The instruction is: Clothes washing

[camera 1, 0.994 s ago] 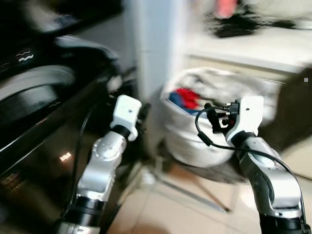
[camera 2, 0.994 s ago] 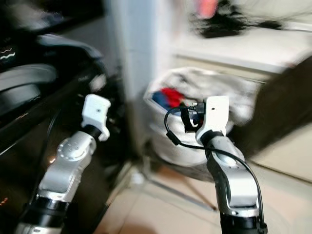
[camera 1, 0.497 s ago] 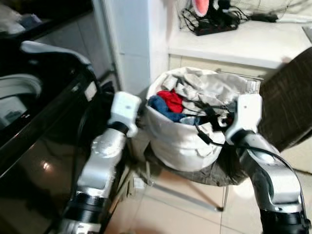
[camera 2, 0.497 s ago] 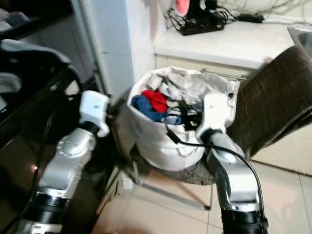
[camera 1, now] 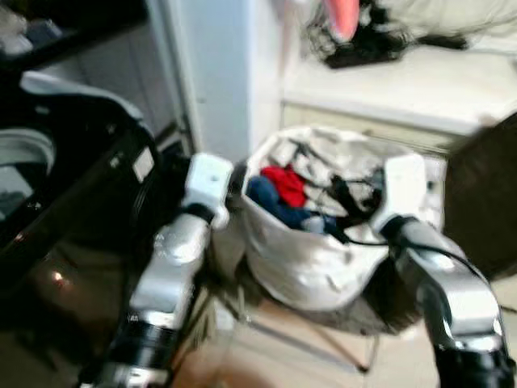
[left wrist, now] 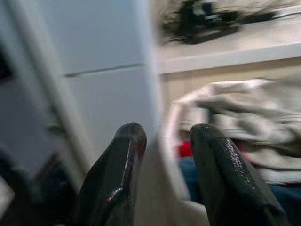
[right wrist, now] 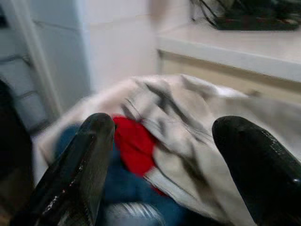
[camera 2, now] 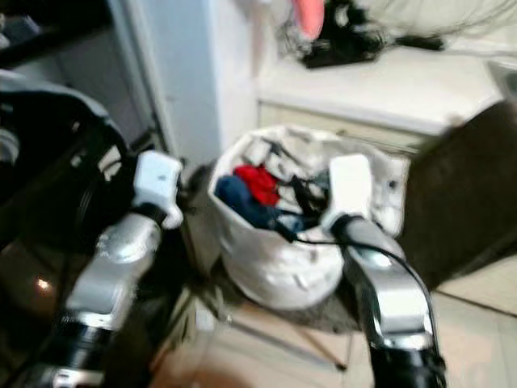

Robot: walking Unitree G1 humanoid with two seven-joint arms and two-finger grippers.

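A white laundry basket (camera 1: 311, 271) stands on a low metal frame in front of me, full of clothes. A red garment (camera 1: 284, 184) and a blue one (camera 1: 271, 202) lie at its left side, with grey-white cloths (right wrist: 188, 117) heaped beside them. My right gripper (right wrist: 164, 125) is open wide and hovers just over the red garment and the grey cloth, holding nothing. My left gripper (left wrist: 167, 134) is open too, level with the basket's left rim (left wrist: 169, 141) and empty. The black washing machine (camera 1: 77, 210) stands at my left.
A white pillar (camera 1: 214, 73) rises behind the basket. Behind it a white counter (camera 1: 388, 89) carries black cables (camera 1: 355, 48) and something pink (camera 1: 343, 16). A dark woven panel (camera 1: 485, 194) stands at the right. The floor is tiled (camera 1: 275, 356). The eye views are blurred.
The whole picture has shifted and blurred, so the camera has moved. Both arms stay raised toward the basket, and the right gripper now reaches over its clothes.
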